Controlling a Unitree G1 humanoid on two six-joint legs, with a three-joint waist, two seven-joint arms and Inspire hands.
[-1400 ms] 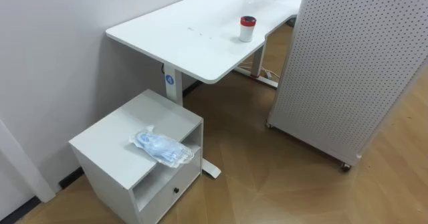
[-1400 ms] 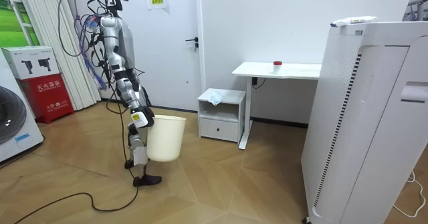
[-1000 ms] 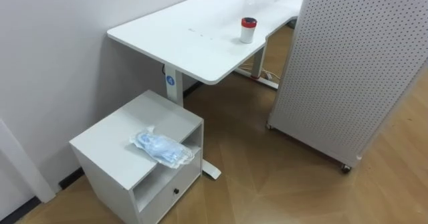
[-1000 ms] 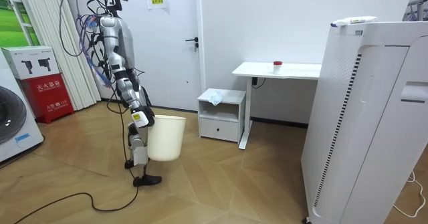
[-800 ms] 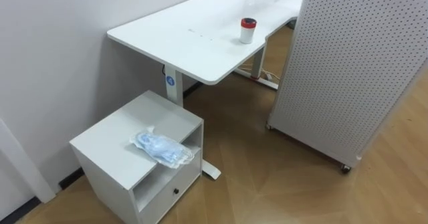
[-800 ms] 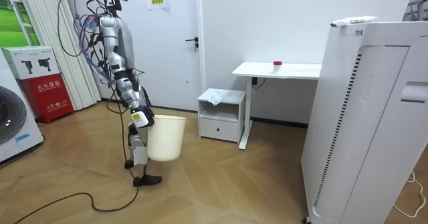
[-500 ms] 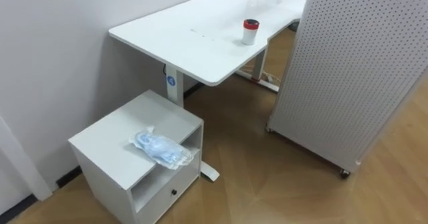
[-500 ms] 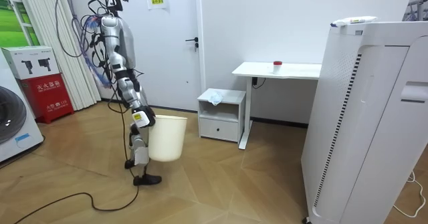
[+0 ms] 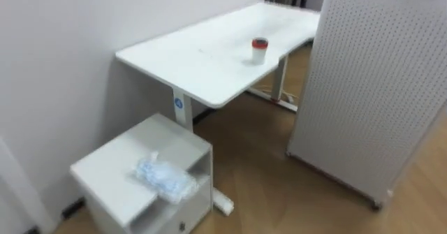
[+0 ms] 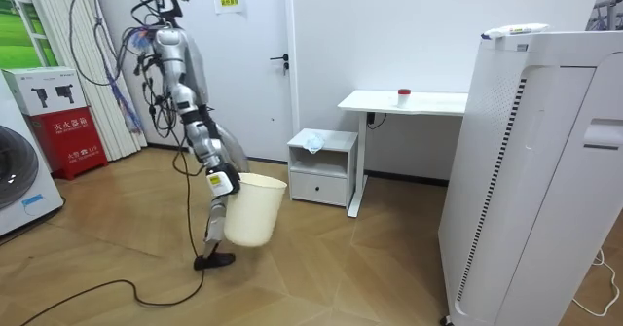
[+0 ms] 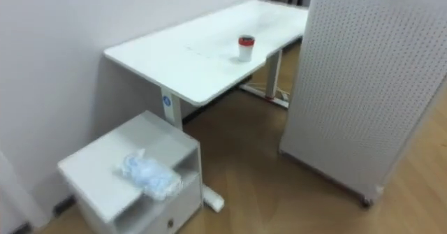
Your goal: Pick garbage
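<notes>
A crumpled pale blue plastic bag (image 9: 164, 178) lies on top of a low white cabinet (image 9: 112, 171), near its front edge above the open shelf. In the room view the bag (image 10: 312, 143) is a small heap on that cabinet. There I stand a couple of steps from the cabinet, facing it and leaning forward. My right hand (image 10: 222, 182) grips the rim of a white bin (image 10: 253, 209), which hangs tilted above the floor.
A white desk (image 9: 202, 52) stands right of the cabinet against the wall, with a small red-lidded cup (image 9: 259, 50) on it. A tall white perforated panel on wheels (image 9: 370, 87) closes off the right side. Bare wooden floor (image 9: 272, 171) lies between.
I have stepped and leaned towards the cabinet; the bin has swung forward, to the room view's right. The eye views have shifted with me; bag, cabinet and cup stay put.
</notes>
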